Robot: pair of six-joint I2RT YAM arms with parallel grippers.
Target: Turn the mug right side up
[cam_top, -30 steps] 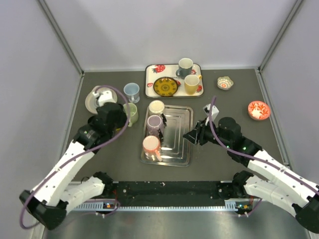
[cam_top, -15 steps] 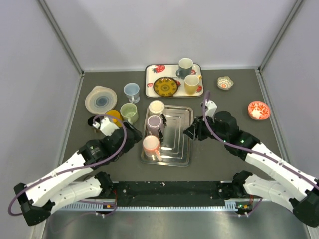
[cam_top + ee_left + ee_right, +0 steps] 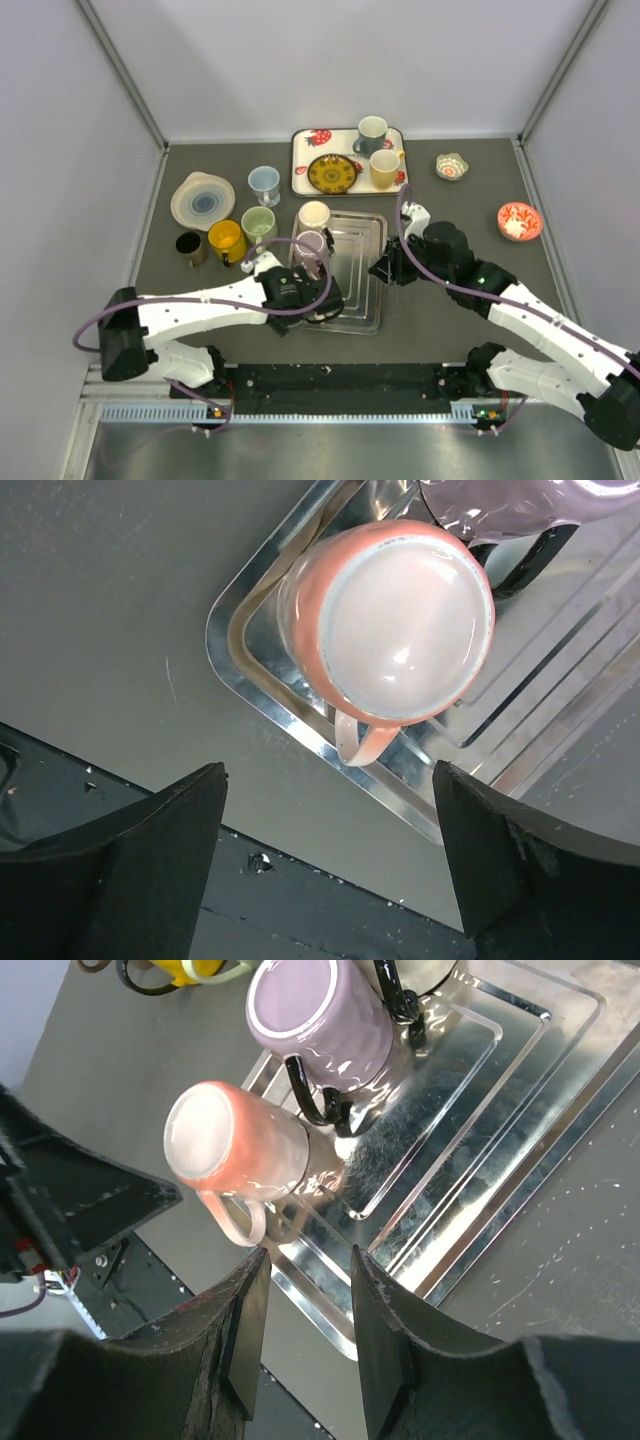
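Observation:
A pink mug [image 3: 400, 620] stands upside down, base up, on the near left corner of a silver tray [image 3: 240, 670], its handle toward the near edge. My left gripper [image 3: 328, 780] hangs open and empty just above and nearside of it. In the top view my left gripper [image 3: 318, 298] covers the mug. A purple mug [image 3: 320, 1015] stands upside down just behind the pink mug [image 3: 235, 1145]. My right gripper [image 3: 308, 1270] is open with nothing between its fingers. It hovers over the tray [image 3: 365, 300] on its right side.
A cream mug [image 3: 314, 214] stands at the tray's far left. Green [image 3: 259, 222], yellow [image 3: 225, 240], black [image 3: 189, 247] and light blue [image 3: 264, 183] cups and a pale lid [image 3: 203, 198] are left. A strawberry tray [image 3: 305, 150] is behind. Two small bowls [image 3: 519, 221] are right.
My left arm swung from the back left cups across to the tray's near left corner, and its jaws opened wide. My right gripper stayed nearly still.

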